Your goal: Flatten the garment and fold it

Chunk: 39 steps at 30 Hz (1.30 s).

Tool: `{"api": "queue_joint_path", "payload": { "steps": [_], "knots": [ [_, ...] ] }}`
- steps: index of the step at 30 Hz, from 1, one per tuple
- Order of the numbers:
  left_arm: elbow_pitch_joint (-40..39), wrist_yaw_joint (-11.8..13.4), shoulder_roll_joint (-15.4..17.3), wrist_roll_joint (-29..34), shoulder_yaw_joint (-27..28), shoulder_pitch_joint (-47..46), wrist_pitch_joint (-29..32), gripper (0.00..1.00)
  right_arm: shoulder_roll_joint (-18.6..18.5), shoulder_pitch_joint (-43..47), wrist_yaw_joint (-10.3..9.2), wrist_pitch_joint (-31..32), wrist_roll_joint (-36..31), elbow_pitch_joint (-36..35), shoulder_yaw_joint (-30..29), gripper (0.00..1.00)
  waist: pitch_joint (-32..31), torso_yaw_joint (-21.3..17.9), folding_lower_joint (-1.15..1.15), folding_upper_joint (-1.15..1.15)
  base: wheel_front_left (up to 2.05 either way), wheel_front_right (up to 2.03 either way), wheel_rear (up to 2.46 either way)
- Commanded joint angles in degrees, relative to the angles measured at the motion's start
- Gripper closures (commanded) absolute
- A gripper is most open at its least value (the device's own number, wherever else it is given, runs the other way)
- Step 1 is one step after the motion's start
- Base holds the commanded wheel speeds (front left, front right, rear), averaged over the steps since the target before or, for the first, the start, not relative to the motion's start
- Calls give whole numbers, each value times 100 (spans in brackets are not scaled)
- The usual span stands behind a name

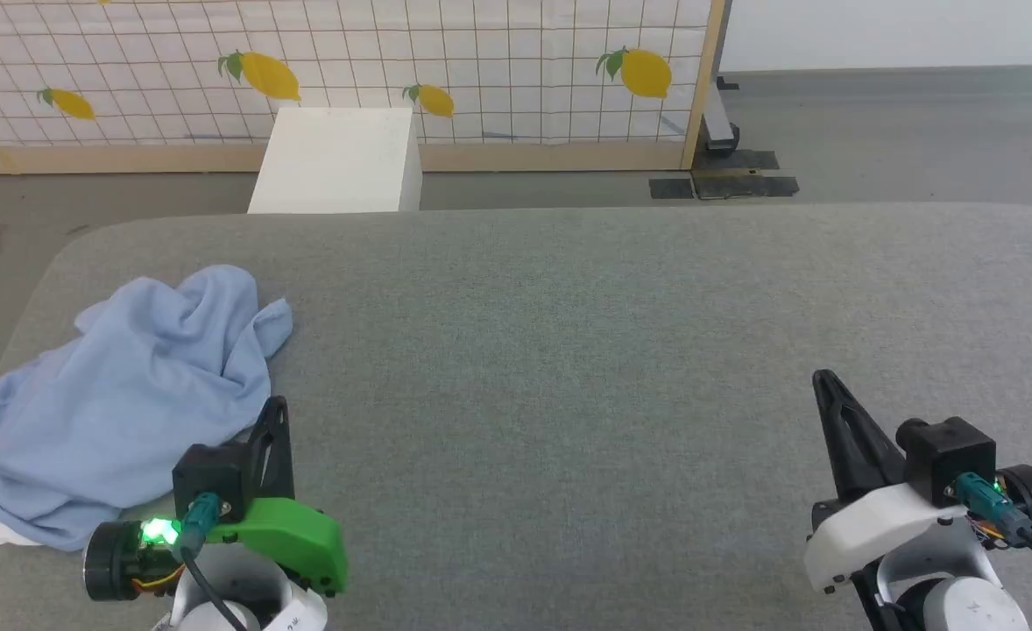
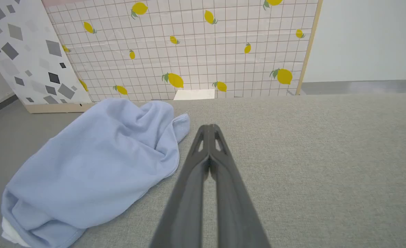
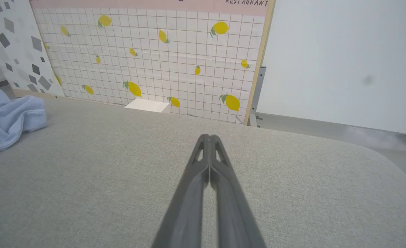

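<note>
The garment (image 1: 122, 394) is a light-blue soft top lying crumpled in a heap at the left end of the grey table (image 1: 569, 350), a bit of white showing at its near edge. It also appears in the left wrist view as the garment (image 2: 96, 162) and at the left edge of the right wrist view as the garment (image 3: 6, 117). My left gripper (image 1: 275, 405) is shut and empty, its tips just right of the heap's near edge. My right gripper (image 1: 823, 379) is shut and empty over bare table at the lower right, far from the cloth.
A white box (image 1: 336, 162) stands on the floor behind the table. A tiled lemon-print partition (image 1: 349, 61) with a wooden frame runs along the back. A speckled panel (image 2: 27, 51) leans at the left. Grey floor lies to the right.
</note>
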Motion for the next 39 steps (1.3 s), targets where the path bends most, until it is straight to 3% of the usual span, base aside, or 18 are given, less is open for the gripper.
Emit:
{"api": "queue_joint_path", "payload": {
  "steps": [1,39],
  "knots": [
    [-14,-5,-26,72,10,64,7,100,13,78,-9,1,-37,-30,9,100,0,0,0,0,0,0,0],
    [-14,-5,-26,72,10,64,7,100,13,78,-9,1,-37,-30,9,100,0,0,0,0,0,0,0]
  ]
}}
